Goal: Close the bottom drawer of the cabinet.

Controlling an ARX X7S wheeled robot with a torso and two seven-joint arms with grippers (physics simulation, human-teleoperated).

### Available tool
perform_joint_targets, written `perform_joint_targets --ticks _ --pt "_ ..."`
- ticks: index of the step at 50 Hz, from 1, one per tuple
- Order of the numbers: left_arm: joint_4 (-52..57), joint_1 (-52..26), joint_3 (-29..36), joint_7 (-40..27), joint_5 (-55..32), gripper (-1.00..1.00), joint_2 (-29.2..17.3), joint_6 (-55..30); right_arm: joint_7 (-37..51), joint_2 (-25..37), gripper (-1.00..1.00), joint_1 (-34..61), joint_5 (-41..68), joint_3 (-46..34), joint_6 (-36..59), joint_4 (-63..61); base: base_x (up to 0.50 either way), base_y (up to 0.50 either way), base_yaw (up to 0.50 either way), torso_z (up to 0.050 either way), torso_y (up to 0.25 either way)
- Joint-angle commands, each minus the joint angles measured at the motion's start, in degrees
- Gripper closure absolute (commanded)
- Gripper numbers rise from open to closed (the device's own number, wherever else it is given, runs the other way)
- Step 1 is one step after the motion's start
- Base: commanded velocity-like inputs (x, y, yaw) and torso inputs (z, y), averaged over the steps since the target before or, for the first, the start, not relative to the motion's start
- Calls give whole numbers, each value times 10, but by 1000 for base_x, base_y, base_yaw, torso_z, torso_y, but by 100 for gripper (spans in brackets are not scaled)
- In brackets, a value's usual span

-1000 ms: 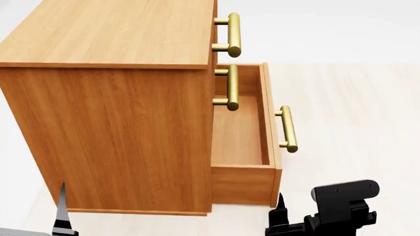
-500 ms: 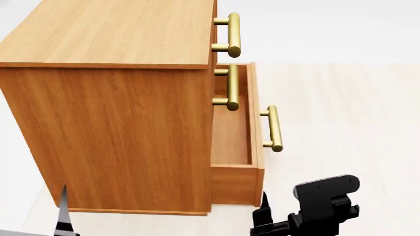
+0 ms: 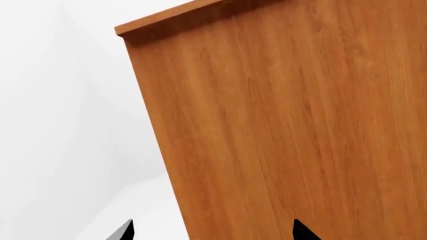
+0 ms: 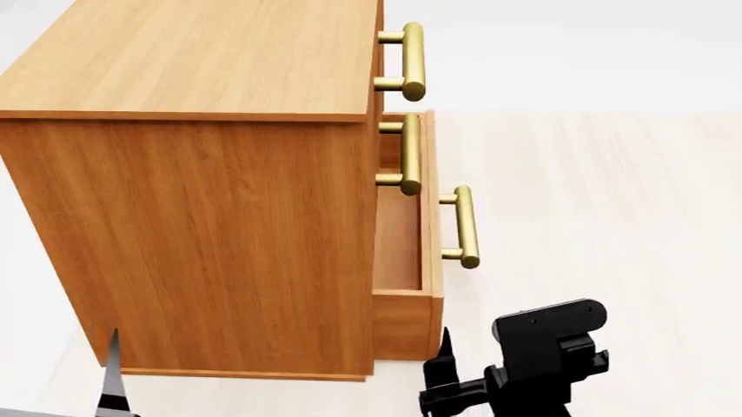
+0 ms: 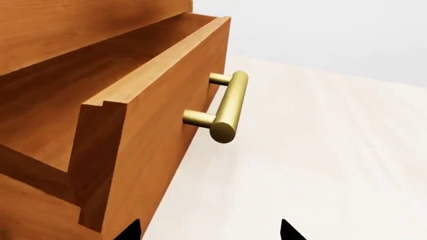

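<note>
**Bottom drawer partly open, right gripper at its front**

The cabinet fills the left of the head view, a tall wood-grain box standing on a pale floor. Its side panel faces the camera and its three drawer fronts face right.

The bottom drawer sticks out a short way from the cabinet, with a narrow strip of its inside showing. Its brass handle points right, away from the cabinet.

The two upper drawers sit flush, each with its own brass handle.

The right gripper is low, just in front of the near corner of the drawer front; in the right wrist view its jaws stand wide apart, empty, with the drawer front edge by one tip.

The left gripper is near the cabinet's side panel, jaws wide apart and empty.
</note>
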Motion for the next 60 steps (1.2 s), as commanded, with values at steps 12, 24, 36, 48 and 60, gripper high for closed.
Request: perform_joint_targets --ticks 12,24,36,48,60 --pt "5 1 2 -4 -2 -100 -3 -3 -3 -22 -100 3 -8 -23 0 -8 0 0 0 0 0" --pt "-2 0 4 -6 -2 -100 -4 4 -7 -22 -100 -10 -14 -40 24 -56 0 0 0 0 0" --pt "4 2 5 -8 -3 -100 -6 -1 -13 -22 -100 -11 -22 -59 35 -85 0 0 0 0 0" --pt "7 -2 7 -8 -5 -100 -7 -7 -17 -16 -100 -12 -26 -72 54 -118 0 0 0 0 1" --pt "6 0 9 -10 -5 -100 -8 -4 -20 -7 -100 -16 -32 -85 79 -160 0 0 0 0 0"
